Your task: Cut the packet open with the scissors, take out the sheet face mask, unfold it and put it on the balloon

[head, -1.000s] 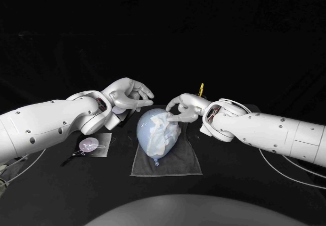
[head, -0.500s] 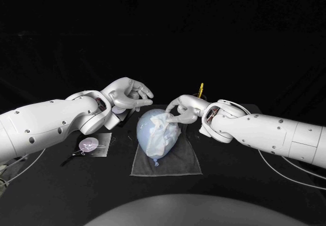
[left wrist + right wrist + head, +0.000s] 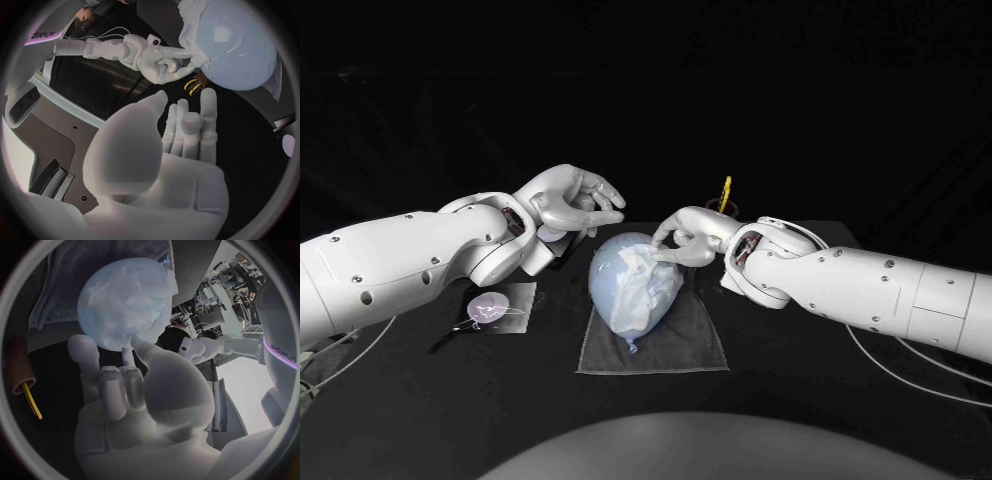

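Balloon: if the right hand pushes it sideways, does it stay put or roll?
Pale blue egg-shaped balloon probably rolls easily: rounded, lying loose on the grey cloth. Likely light and springy. Crumpled white sheet mask pinched by the right hand may slide on its glossy skin.

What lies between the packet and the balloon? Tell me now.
In the head view, only bare black table and an edge of the grey cloth under the balloon separate it from the packet.
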{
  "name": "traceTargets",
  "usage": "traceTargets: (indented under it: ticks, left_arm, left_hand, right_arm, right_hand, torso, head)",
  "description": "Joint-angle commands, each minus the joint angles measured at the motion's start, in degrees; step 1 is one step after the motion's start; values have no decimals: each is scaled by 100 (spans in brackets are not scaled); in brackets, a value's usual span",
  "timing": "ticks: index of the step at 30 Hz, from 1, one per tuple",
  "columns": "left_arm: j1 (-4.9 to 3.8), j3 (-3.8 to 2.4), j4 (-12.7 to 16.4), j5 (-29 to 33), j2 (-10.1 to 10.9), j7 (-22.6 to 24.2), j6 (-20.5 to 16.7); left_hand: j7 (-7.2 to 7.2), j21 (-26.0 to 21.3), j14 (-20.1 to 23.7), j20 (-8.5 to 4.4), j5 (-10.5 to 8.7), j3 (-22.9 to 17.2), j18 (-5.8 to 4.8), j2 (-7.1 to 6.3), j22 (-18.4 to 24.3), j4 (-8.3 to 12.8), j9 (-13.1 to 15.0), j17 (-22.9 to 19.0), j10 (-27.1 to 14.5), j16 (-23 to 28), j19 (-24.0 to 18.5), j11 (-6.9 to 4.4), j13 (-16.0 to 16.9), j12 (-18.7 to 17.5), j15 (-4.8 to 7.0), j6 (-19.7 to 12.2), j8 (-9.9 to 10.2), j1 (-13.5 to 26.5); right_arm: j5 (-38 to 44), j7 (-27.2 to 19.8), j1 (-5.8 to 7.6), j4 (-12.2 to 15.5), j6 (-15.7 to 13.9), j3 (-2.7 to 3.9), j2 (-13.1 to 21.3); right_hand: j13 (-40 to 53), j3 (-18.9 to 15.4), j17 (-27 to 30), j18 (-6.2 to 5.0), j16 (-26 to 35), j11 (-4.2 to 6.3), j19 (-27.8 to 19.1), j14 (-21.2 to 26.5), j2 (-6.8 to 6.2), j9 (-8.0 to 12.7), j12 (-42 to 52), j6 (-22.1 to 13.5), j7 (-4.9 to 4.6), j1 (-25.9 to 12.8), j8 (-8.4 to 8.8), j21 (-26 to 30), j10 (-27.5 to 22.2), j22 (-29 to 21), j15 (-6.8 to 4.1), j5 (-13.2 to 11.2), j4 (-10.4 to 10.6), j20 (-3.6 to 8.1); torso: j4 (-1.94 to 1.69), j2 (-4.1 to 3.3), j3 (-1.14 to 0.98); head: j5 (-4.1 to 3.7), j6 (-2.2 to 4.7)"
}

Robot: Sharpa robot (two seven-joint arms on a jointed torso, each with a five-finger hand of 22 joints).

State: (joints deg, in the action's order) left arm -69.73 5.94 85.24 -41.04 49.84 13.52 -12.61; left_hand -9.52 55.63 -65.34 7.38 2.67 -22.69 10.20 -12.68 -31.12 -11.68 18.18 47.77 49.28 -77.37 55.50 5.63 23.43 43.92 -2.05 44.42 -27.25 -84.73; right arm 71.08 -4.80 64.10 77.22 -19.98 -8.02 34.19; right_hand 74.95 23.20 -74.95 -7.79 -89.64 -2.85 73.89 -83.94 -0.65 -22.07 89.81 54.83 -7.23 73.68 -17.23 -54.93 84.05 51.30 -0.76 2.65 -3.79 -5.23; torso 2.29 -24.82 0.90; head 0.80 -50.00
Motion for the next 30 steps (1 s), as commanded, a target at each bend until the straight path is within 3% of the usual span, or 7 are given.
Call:
traceTargets:
  ticks: [1, 7, 18, 25, 30]
  left_arm:
    - [-1, -4, 7, 41, -2, 66, 55]
    - [-1, -3, 9, 41, 3, 53, 74]
    - [-1, -2, 10, 61, 11, 34, 95]
    - [-1, 0, 6, 68, 13, 34, 156]
    - [0, 2, -4, 69, 4, 68, 212]
  left_hand:
    - [-3, 30, -58, 13, 10, 5, 41, 18, -5, 33, -3, 0, 34, -32, 40, 2, 3, 33, 0, 53, 28, -53]
    - [-2, 34, -67, 11, 10, 6, 41, 21, -7, 33, -6, 8, 40, -38, 45, 0, 3, 41, 3, 56, 29, -51]
    - [0, 38, -64, 8, 10, -1, 40, 31, -9, 36, -10, -3, 41, -37, 49, -2, 2, 45, 5, 60, 31, -58]
    - [-6, 42, -30, 5, 10, 1, 38, 22, -11, 40, -22, -61, 19, -21, 50, 4, -5, 40, 5, 45, 47, -58]
    - [-36, -68, 555, 42, 8, 80, 23, -50, 37, -23, -60, -821, -225, 318, -86, 66, -141, -158, -53, 41, 71, 62]
  right_arm:
    - [209, 36, -27, 18, -295, -12, 3]
    - [173, -49, -35, 58, -622, -12, 29]
    - [-116, -318, -38, 171, -1265, -11, 83]
    - [-323, -384, -39, 321, -1466, -9, 180]
    - [-457, -460, -39, 532, -1572, 2, 305]
  right_hand:
    - [1505, 124, -1505, -48, -36, 96, 12, -606, 79, -64, 19, 236, 94, 114, -115, -49, 595, 45, -100, 13, -91, 75]
    - [1505, 252, -1505, -36, -36, 186, 30, -606, 131, -182, 19, 407, 185, 139, -284, -80, 595, 97, -185, 13, -209, 166]
    - [1505, 346, -1505, -28, -36, 211, 38, -606, 141, -243, 19, 426, 210, 88, -356, -94, 595, 127, -211, 13, -250, 197]
    - [1505, 460, -1505, -22, -36, 235, 50, -606, 129, -323, 19, 457, 236, 25, -449, -113, 595, 164, -232, 13, -307, 222]
    - [1505, 498, -1505, -19, -36, 242, 55, -606, 126, -350, 19, 458, 243, -1, -476, -122, 595, 179, -237, 13, -322, 229]
  torso:
    - [1, 5, 1]
    - [0, 2, 1]
    - [3, 5, 0]
    - [3, 6, 2]
    - [4, 0, 4]
  head:
    - [3, 0]
    - [-1, 0]
    - [-6, 0]
    - [1, 0]
    - [16, 0]
